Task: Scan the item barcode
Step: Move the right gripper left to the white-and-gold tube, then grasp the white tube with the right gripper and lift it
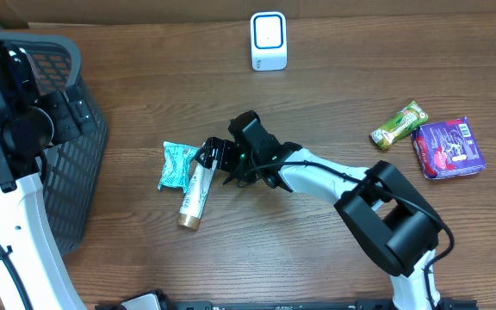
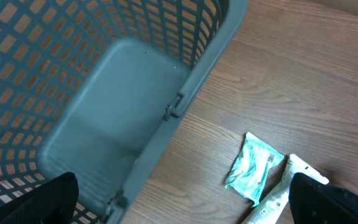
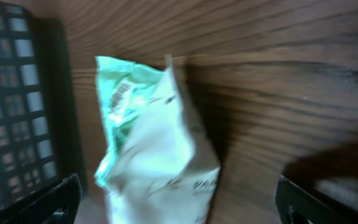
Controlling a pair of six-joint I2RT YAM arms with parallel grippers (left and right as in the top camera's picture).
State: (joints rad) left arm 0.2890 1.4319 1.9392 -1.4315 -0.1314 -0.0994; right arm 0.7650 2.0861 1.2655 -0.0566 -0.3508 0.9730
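Observation:
A white tube with a gold cap [image 1: 196, 191] lies mid-table beside a teal packet [image 1: 176, 164]. My right gripper [image 1: 220, 164] is open at the tube's upper end. In the right wrist view the tube [image 3: 166, 155] fills the space between the wide-apart fingers [image 3: 61, 199], with the teal packet [image 3: 120, 93] behind it; nothing is gripped. The white scanner [image 1: 268, 40] stands at the table's far edge. My left gripper [image 2: 185, 208] hangs open over the basket's rim, holding nothing; the packet [image 2: 253, 168] and the tube [image 2: 278, 199] show to its right.
A grey mesh basket [image 1: 80, 164] takes up the left side, with the left arm [image 1: 11, 129] above it. A green snack bar [image 1: 399, 125] and a purple packet [image 1: 448, 148] lie at the right.

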